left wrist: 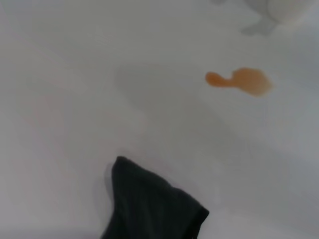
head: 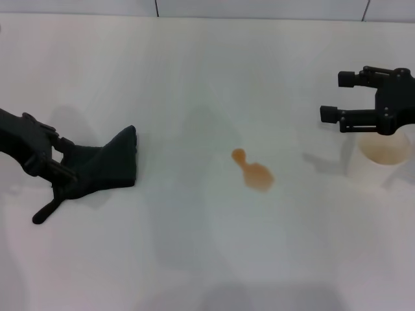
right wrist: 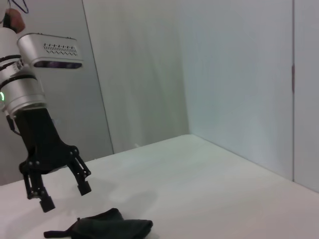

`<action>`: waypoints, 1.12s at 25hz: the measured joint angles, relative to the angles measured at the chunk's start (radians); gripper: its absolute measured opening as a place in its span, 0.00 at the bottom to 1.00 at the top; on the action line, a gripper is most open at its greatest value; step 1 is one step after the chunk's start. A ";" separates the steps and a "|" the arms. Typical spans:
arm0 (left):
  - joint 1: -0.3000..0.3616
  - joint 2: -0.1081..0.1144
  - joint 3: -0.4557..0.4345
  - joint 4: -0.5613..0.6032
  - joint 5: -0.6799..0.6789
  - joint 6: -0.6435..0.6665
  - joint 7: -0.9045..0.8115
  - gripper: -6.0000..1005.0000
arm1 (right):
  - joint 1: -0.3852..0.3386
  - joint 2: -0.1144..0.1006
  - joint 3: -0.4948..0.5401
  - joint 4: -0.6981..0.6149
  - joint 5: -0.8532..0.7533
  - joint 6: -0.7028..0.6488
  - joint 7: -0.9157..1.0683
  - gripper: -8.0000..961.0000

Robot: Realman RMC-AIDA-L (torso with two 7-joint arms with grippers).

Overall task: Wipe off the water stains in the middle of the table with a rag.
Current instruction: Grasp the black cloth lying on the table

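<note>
The dark green-black rag (head: pixel 107 167) lies crumpled on the white table (head: pixel 194 78) at the left, its thin tail toward the front. It also shows in the left wrist view (left wrist: pixel 149 204) and the right wrist view (right wrist: pixel 107 227). My left gripper (head: pixel 63 159) is open and empty; in the right wrist view (right wrist: pixel 65 196) it hangs just above the rag's tail end without touching it. The orange-brown water stains (head: pixel 253 171), a small dot joined to a bigger oval, sit mid-table well right of the rag and show in the left wrist view (left wrist: pixel 241 80). My right gripper (head: pixel 332 97) is open and empty at the far right.
A white paper cup (head: pixel 382 155) with a tan inside stands below the right gripper at the right edge. Thin dark seam lines (head: pixel 156 9) run along the table's far edge. A grey wall (right wrist: pixel 224 74) stands beyond the table.
</note>
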 joint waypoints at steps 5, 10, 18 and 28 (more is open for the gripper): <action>0.022 -0.001 -0.006 0.004 -0.005 -0.056 0.018 0.82 | 0.000 0.000 -0.002 0.013 0.009 -0.002 0.000 0.88; 0.037 -0.007 -0.007 -0.021 -0.023 -0.130 0.048 0.82 | 0.001 0.001 -0.005 0.016 0.024 -0.003 0.000 0.88; 0.033 -0.041 0.002 -0.088 -0.042 -0.211 0.087 0.82 | 0.001 0.002 -0.006 0.015 0.030 -0.007 0.000 0.88; 0.063 -0.046 -0.003 -0.118 -0.039 -0.251 0.098 0.82 | -0.006 0.001 -0.006 0.019 0.030 -0.012 0.000 0.88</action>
